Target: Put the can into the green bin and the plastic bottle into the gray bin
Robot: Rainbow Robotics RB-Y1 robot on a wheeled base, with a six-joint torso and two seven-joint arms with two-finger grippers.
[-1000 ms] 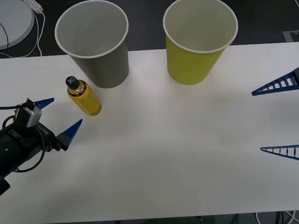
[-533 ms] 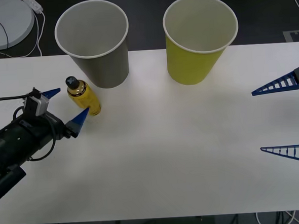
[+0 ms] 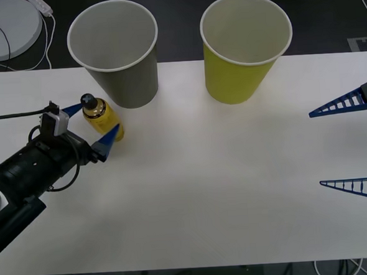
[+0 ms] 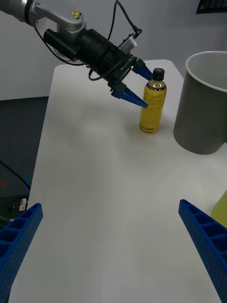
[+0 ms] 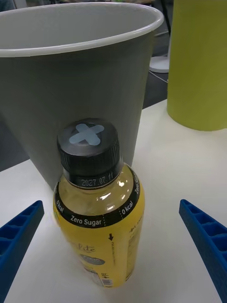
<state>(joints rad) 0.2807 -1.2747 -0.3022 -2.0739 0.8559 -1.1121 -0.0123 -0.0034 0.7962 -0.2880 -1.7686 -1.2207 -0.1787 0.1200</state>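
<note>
The plastic bottle (image 3: 102,119) is seen upright on the white surface (image 3: 211,185), just beside the gray bin (image 3: 117,51) on the robot's left side. The left gripper (image 3: 93,125) is positioned around the bottle, its blue fingers (image 3: 107,139) spread wide on either side and not touching it. In the left wrist view, the black cap and the yellow body are framed between the two fingertips, with the gray bin close behind. The green bin (image 3: 245,46) is set to the right of the gray one, well apart from the bottle. The right gripper (image 3: 348,146) is held at the right edge of the surface, its fingers released and spread.
</note>
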